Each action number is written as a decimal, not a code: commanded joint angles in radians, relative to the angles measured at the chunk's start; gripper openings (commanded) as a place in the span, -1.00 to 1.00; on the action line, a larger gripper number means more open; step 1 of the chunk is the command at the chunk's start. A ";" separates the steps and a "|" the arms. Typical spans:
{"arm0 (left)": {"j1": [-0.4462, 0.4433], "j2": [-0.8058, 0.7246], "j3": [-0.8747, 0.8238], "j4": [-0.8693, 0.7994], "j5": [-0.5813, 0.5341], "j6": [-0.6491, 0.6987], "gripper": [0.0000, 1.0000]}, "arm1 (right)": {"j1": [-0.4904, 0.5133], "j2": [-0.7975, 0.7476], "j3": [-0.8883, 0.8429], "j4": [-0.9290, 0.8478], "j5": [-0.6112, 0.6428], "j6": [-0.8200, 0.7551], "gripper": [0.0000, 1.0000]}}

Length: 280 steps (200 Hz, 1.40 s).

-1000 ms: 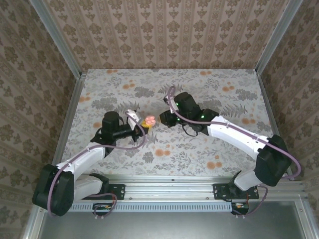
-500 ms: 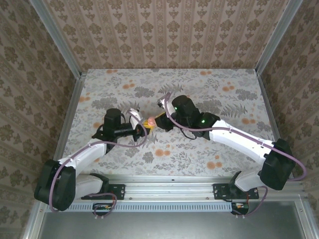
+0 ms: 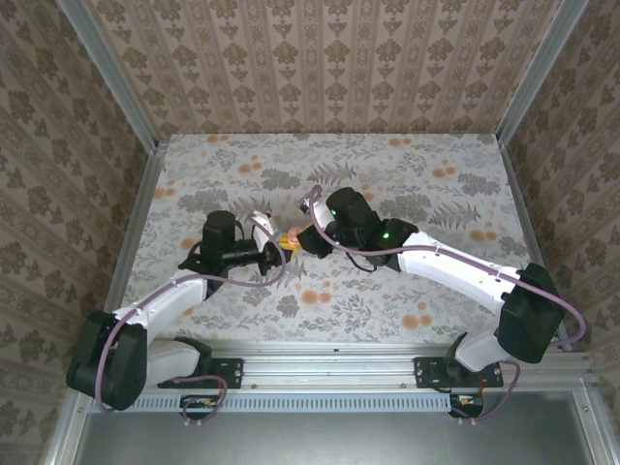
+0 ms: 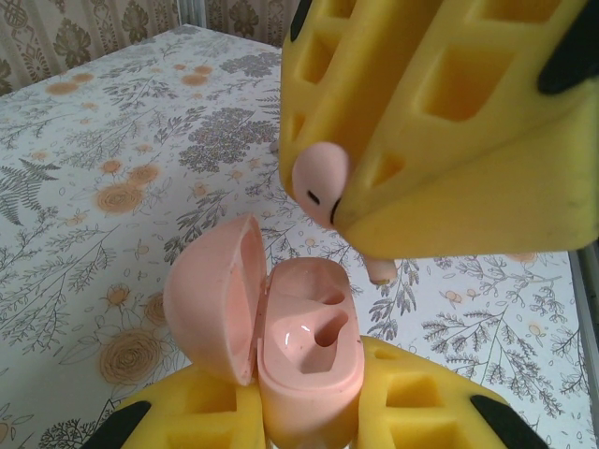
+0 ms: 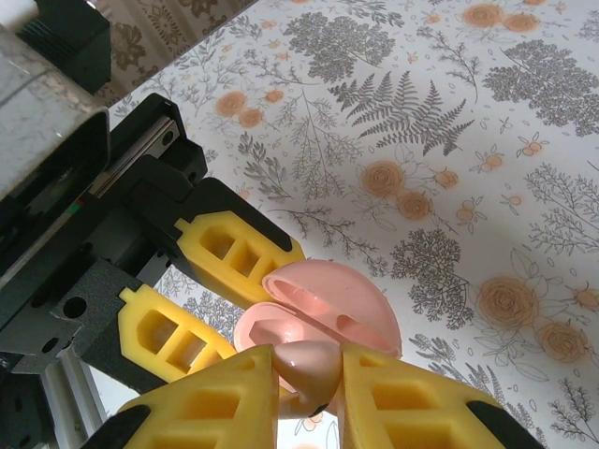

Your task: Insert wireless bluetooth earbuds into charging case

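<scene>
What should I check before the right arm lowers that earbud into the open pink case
1. Lid of the charging case is open: ok, it is swung wide to one side.
2. Case is held firm: ok, the left gripper is shut on its body, with the inner face pointing up.
3. Earbud is secure: ok, it is pinched in the right gripper, with the head and stem tip sticking out.
4. Socket is free: ok, the cavity looks empty.
5. Earbud is clear of the case: ok, it hangs above the case, not touching.
6. Stem is lined up with the socket: cannot tell.
</scene>
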State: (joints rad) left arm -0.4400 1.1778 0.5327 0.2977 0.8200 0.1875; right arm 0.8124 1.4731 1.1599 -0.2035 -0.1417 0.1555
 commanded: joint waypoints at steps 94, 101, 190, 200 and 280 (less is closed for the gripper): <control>-0.009 -0.040 0.037 0.011 0.023 -0.019 -0.72 | 0.021 0.035 0.032 0.058 0.033 0.007 -0.58; -0.008 -0.040 0.038 0.012 0.022 -0.020 -0.72 | 0.022 0.034 0.032 0.057 0.041 0.007 -0.58; -0.009 -0.013 0.043 0.025 0.037 -0.057 -0.72 | 0.022 -0.032 0.015 0.110 0.093 0.005 -0.58; -0.009 -0.004 0.043 0.029 0.035 -0.065 -0.72 | 0.021 -0.037 0.018 0.102 0.093 0.003 -0.58; -0.095 0.008 -0.070 0.144 -0.089 -0.094 -0.74 | -0.114 -0.034 -0.030 -0.151 -0.036 0.134 -0.58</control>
State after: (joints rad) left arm -0.4969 1.1919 0.5003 0.3946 0.7662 0.0895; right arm 0.7612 1.4483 1.1603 -0.2264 -0.1047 0.2131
